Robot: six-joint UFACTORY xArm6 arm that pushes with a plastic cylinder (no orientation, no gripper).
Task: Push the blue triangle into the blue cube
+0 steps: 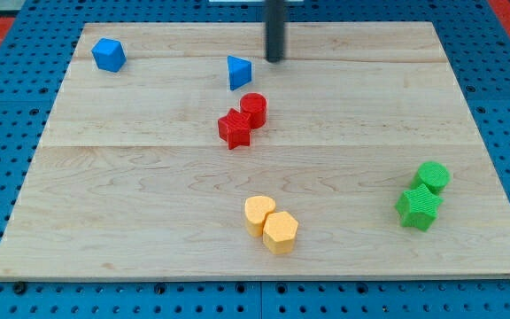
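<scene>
The blue triangle (239, 72) lies near the view's top, just left of centre. The blue cube (109, 55) sits at the view's top left, well apart from the triangle. My tip (275, 59) is at the lower end of the dark rod coming down from the view's top edge. It stands a short way to the right of the blue triangle and slightly above it in the view, not touching it.
A red cylinder (254, 108) and a red star (235, 129) sit together just below the triangle. A yellow heart (258, 213) and yellow hexagon (281, 232) lie at bottom centre. A green cylinder (433, 176) and green star (419, 206) lie at the right. The wooden board (149, 221) rests on blue pegboard.
</scene>
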